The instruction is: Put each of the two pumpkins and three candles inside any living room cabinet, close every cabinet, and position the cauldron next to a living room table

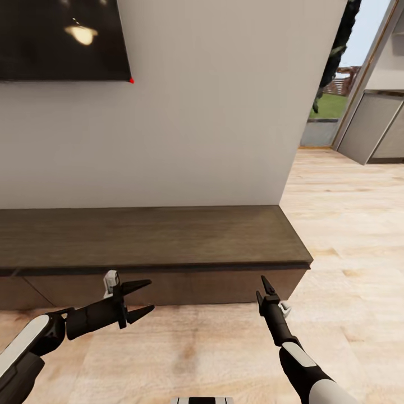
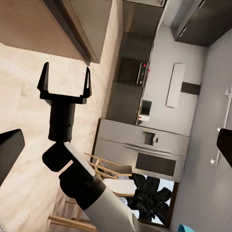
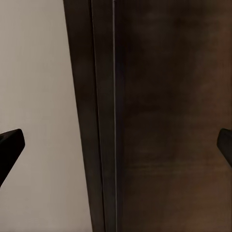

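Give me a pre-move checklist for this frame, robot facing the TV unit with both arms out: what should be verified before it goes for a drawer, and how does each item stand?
1. Cabinet within view and ahead: ok, the low dark-brown unit stands against the wall.
2. Drawer fronts closed: ok, as far as the head view shows; the unit's far left part is cut off.
3. Left gripper open and empty: ok, fingers spread, nothing between them.
4. Right gripper open and empty: ok, the left wrist view shows its fingers apart, holding nothing.
5. Right gripper aimed at the front: ok, the right wrist view faces the dark wood.
6. Pumpkin or candle ready to stow: cannot tell from these views.
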Robot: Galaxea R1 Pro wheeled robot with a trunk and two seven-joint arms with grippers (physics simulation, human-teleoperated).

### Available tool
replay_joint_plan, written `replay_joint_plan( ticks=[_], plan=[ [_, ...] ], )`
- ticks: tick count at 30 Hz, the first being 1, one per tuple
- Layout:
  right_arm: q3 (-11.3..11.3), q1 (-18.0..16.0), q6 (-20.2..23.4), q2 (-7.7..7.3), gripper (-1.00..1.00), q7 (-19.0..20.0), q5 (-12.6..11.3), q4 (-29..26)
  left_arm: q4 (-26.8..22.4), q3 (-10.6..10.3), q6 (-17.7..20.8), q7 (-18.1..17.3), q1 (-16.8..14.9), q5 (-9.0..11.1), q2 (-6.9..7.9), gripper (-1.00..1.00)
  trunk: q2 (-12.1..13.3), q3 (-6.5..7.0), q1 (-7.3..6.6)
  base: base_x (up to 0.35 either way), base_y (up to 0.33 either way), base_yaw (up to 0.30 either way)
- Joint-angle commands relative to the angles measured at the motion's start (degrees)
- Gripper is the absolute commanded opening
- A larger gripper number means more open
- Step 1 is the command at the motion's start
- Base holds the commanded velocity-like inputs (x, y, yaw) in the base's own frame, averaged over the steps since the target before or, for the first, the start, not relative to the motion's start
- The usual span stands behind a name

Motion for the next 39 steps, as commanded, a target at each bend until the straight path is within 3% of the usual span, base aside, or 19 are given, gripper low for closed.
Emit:
replay_joint_plan(
  ticks=[1, 39],
  plan=[
    [0.2, 0.0, 0.5, -0.01, 1.00, 0.2, -0.6, 0.1, 0.0, -0.1, 0.1, 0.5, 0.0, 0.6, 0.06, 1.00, 0.0, -0.04, 0.00, 0.041, 0.000, 0.000],
    [0.2, 0.0, 0.1, -0.03, 1.00, 0.2, -0.5, 0.1, 0.0, 0.0, 0.1, 0.4, 0.0, 0.7, 0.89, 1.00, 0.0, -0.04, 0.00, 0.084, 0.000, 0.000]
  ],
)
